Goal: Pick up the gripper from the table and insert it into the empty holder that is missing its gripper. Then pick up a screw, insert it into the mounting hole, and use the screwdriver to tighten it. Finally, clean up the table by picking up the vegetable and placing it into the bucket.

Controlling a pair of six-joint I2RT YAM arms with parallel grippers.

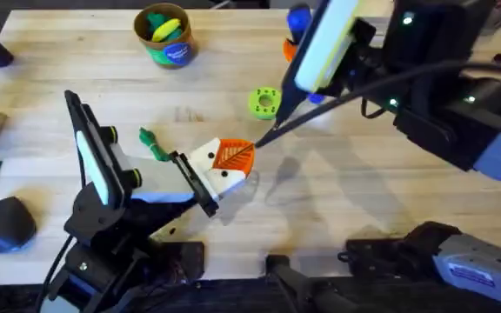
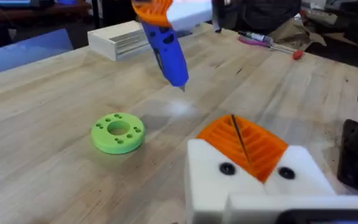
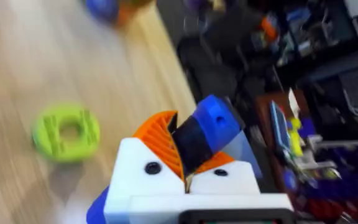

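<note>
A: One screwdriver (image 2: 169,53), clamped between the right gripper's (image 3: 188,163) orange pads, bit pointing down over the table (image 2: 55,81), near the green disc (image 2: 118,132).

B: Left gripper (image 2: 241,146)?

A: Pads pressed together, nothing seen between them. The vegetable (image 1: 152,144) lies just beside it. The bucket (image 1: 177,54) stands well apart, holding yellow and green toys (image 1: 165,26).

Blue screwdriver (image 2: 169,53), orange ribbed gripper (image 1: 232,156), bright green disc (image 2: 118,132), dark-green vegetable (image 1: 152,144), tan bucket (image 1: 165,35).

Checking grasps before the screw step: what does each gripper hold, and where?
The right gripper pinches the blue screwdriver on its upper body. The left gripper looks shut with nothing between its fingers.
</note>
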